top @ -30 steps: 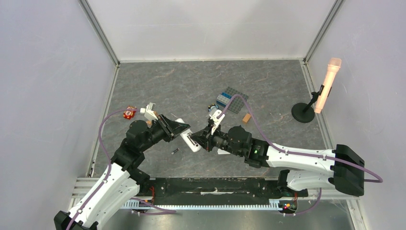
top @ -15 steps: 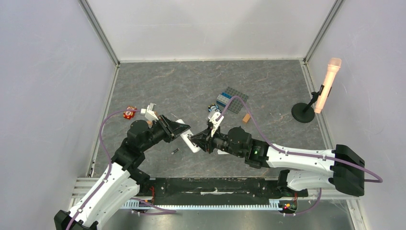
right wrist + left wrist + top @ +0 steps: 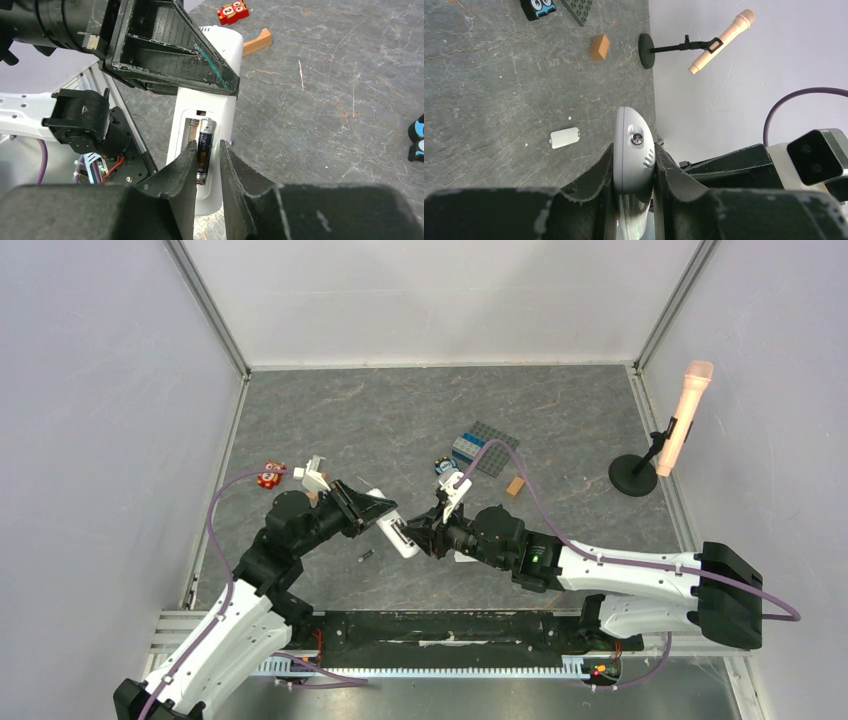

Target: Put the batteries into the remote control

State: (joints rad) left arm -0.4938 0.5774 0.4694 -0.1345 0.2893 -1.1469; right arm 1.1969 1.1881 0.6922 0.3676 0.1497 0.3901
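My left gripper [image 3: 375, 512] is shut on one end of the white remote control [image 3: 396, 533] and holds it above the table. In the left wrist view its jaws [image 3: 634, 151] pinch the remote's rounded end [image 3: 631, 125]. The remote's battery bay [image 3: 196, 131] is open. One dark battery [image 3: 205, 150] lies in the bay. My right gripper [image 3: 208, 143] is over the bay with its fingers narrowly apart either side of that battery; a slim gap shows on the right. A second battery [image 3: 366, 556] lies on the table under the remote.
The white cover piece [image 3: 564, 137] lies on the table by the right arm. An orange-brown block [image 3: 515, 486], a grey baseplate with a blue brick [image 3: 485, 452], an owl block [image 3: 445, 465], a red block [image 3: 270, 476] and a microphone stand [image 3: 640, 472] stand around.
My right gripper has opened a little and eased slightly to the right, back from the remote's battery bay. My left gripper and the remote have stayed put.
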